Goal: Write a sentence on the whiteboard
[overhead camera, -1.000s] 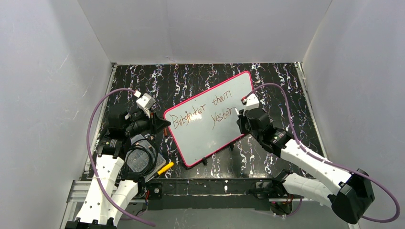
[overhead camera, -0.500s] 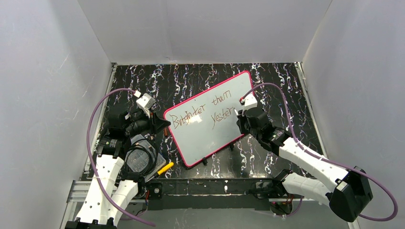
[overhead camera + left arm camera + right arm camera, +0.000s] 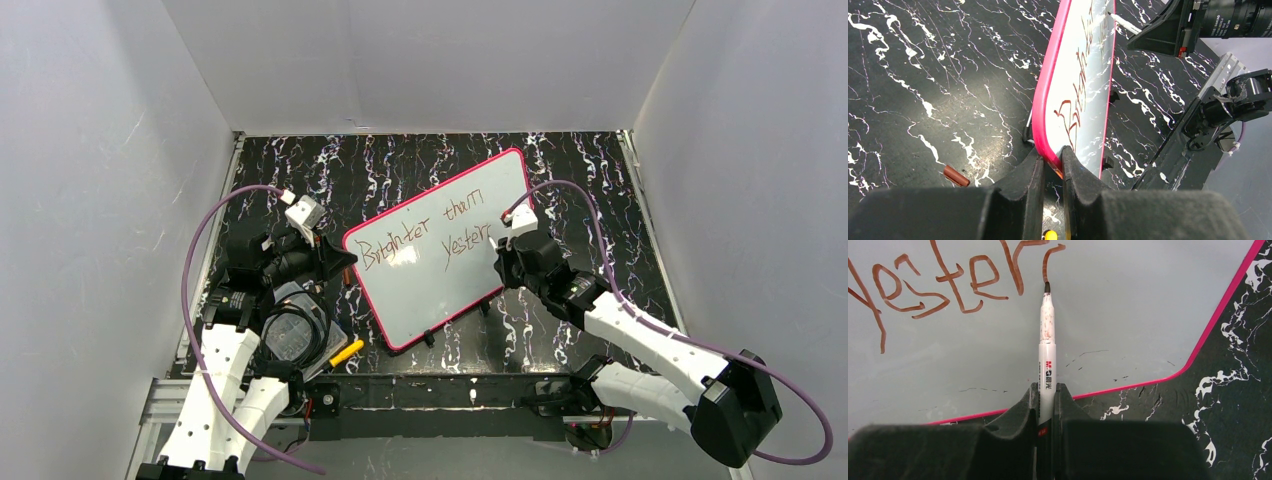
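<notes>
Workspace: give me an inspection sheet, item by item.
Surface: black marbled table, white veins.
Job's things: whiteboard, pink-framed, set askew; sentence reads "Brighter than Yester" so far; marker tip on the board at the last stroke.
Clutter: brown cap on the table by the board's corner; yellow item near the left arm's base.
Tools: left tool shut on the whiteboard's frame; right tool shut on the marker.
Cables: purple cable looping off each wrist.
Surroundings: white walls on three sides.
</notes>
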Available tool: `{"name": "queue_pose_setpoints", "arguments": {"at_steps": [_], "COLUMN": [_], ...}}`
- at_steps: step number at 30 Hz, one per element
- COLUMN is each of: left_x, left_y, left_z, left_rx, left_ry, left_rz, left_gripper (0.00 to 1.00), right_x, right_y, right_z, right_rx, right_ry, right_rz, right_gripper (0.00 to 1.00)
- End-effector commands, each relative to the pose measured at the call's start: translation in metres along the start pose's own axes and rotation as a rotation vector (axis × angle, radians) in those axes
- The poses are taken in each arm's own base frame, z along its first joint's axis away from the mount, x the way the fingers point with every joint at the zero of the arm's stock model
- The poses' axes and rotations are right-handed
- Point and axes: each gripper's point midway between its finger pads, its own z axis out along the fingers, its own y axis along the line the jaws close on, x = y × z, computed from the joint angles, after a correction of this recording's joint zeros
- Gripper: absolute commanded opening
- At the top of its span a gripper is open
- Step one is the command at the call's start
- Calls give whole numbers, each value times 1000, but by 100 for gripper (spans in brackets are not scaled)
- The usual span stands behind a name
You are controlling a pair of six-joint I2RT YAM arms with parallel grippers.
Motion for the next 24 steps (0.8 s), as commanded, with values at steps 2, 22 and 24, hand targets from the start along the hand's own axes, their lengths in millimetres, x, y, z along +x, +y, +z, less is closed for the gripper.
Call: {"name": "queue_pose_setpoints", "arguments": {"at_steps": [2,22,24], "left_x": [8,8,8], "left_y": [4,3,3], "left_z": [2,1,1], "left_rx": [0,-1,-2], "left_ry": [19,17,16], "left_rz": [72,75,75], "left_gripper": [0,0,0], "right_x": [-2,-70,-69], "right_y": [-5,-3,-3], "right_z": [0,6,7], "right_rx": [33,78,79], "right_ry": [-11,-140,-138], "right_rz": [10,-51,-52], "right_gripper": [1,1,1]}}
